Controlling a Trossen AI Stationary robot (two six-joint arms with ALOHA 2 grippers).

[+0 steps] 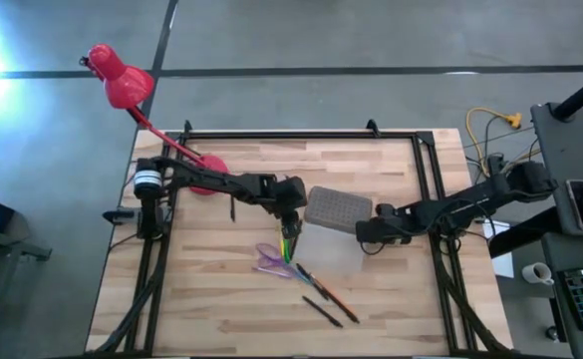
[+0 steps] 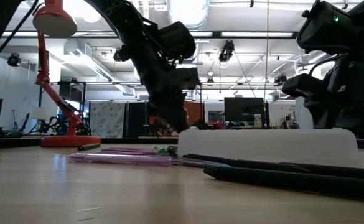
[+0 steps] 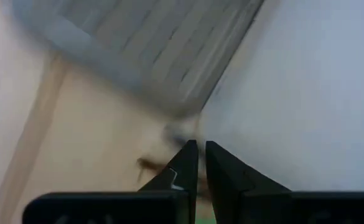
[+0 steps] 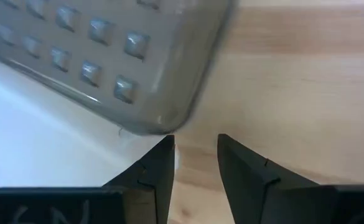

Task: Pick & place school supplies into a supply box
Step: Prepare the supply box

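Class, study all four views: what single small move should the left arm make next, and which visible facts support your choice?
Probably keep the left gripper low and shift it a little along the edge of the translucent clear plastic box. Its fingers look nearly closed above thin green and yellow pencils just beside the box's edge, with the grey dotted lid tilted open. The right gripper sits open at the box's far side.

Robotics lab or workshop, big open hall: bare concrete floor point(image 1: 301, 40) with taped lines around the wooden table point(image 1: 221, 299), exposed ceiling ducts point(image 2: 188, 15) and strip lights, monitor point(image 2: 244, 111) at the back wall, loose yellow cable point(image 1: 490, 125) at 3 o'clock of the table.
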